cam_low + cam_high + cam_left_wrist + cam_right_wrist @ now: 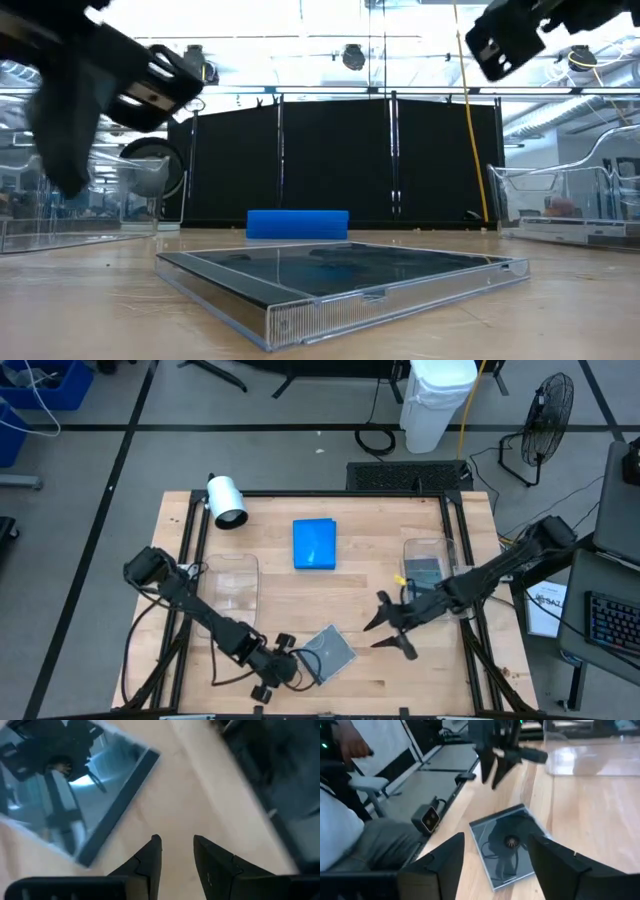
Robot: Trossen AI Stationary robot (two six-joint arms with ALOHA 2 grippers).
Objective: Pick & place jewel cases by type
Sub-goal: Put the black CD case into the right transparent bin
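Note:
A grey translucent jewel case (328, 653) lies flat on the table near its near edge, large in the low view (340, 275). A bright blue jewel case (314, 544) lies flat farther back (297, 223). A third, dark case (425, 572) rests inside the right clear tray. My left gripper (296, 663) is low beside the grey case's left edge, open by a narrow gap (175, 842), touching nothing; the case (75, 795) shows just beyond its fingers. My right gripper (378, 632) hovers right of the grey case, half open (495, 855), and the case (507, 845) shows past its fingers.
Two clear rounded trays sit on the table, one left (228, 580) and one right (445, 550). A white camera (227, 501) stands at the far left corner. A person's sleeve (340, 835) shows beyond the table's near edge. Bare wood lies between the blue and grey cases.

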